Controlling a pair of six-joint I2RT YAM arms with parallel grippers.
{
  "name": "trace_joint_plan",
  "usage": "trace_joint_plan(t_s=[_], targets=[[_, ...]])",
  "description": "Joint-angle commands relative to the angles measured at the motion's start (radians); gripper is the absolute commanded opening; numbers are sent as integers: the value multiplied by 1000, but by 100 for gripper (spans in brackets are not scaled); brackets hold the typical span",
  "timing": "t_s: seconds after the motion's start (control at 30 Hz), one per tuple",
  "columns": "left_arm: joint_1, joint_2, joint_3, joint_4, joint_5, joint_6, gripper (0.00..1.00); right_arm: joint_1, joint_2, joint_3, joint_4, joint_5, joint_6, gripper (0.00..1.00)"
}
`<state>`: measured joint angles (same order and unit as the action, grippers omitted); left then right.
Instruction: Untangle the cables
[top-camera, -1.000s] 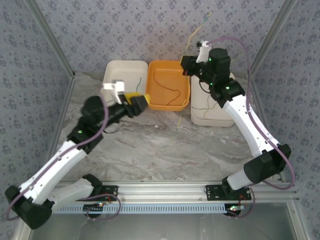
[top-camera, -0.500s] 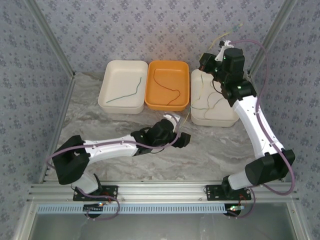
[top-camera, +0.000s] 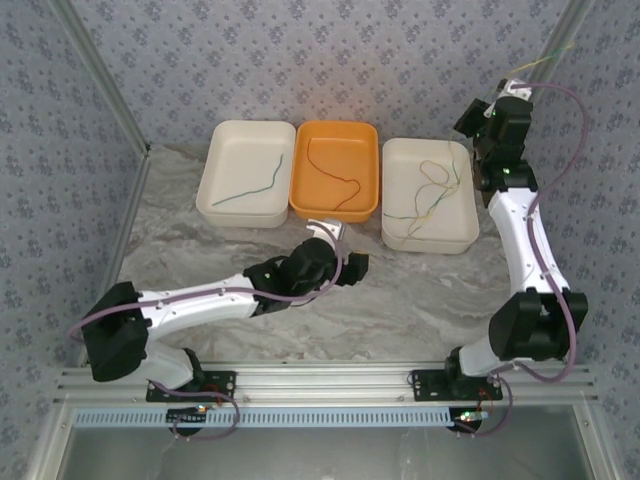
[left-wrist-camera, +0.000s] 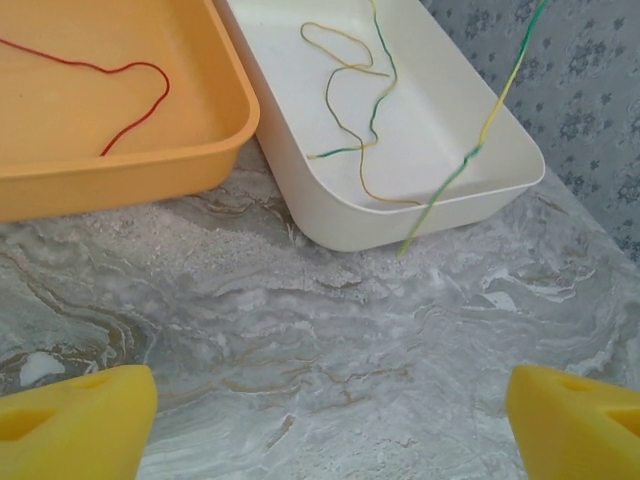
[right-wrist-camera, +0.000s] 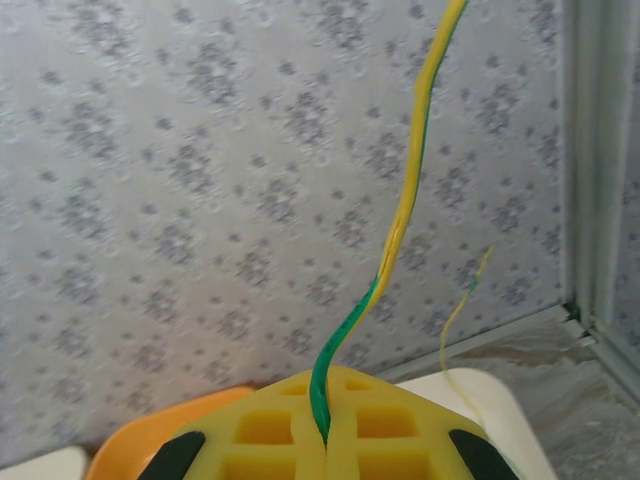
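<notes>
A dark green cable lies in the left white tray. A dark red cable lies in the orange tray. Yellow and light green cables loop loosely in the right white tray. My right gripper is raised at the back right, shut on a green-and-yellow cable that sticks up past its fingers. That cable hangs down over the tray's near rim. My left gripper hovers low over the table before the orange tray, open, its yellow fingertips wide apart around bare marble.
The three trays stand in a row at the back of the marble table. Patterned walls close in the back and both sides, and the right gripper is near the right wall's metal frame. The arm bases sit on the rail at the near edge.
My left arm swung from over the left tray down to the table before the orange tray. My right gripper moved right, drawing its cable out of the tangle.
</notes>
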<state>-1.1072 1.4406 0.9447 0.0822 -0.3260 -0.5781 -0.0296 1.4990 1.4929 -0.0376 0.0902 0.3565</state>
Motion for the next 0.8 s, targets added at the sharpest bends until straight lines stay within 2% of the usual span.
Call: trace_joint_plan(t_s=[0.0,0.3,0.53,0.77], targets=[[3,66,65,12,42,-7,87,-31,66,4,127,17,-31,0],[28,220,111,63,132,-43,81,-100,183,106,177,7,-13,0],[86,355,160,121,218,-102,77,-98,198,178,154,-11,-18,0],[97,489,305,124,257,-141,70,-79,276,210,103,-60,-42,0]])
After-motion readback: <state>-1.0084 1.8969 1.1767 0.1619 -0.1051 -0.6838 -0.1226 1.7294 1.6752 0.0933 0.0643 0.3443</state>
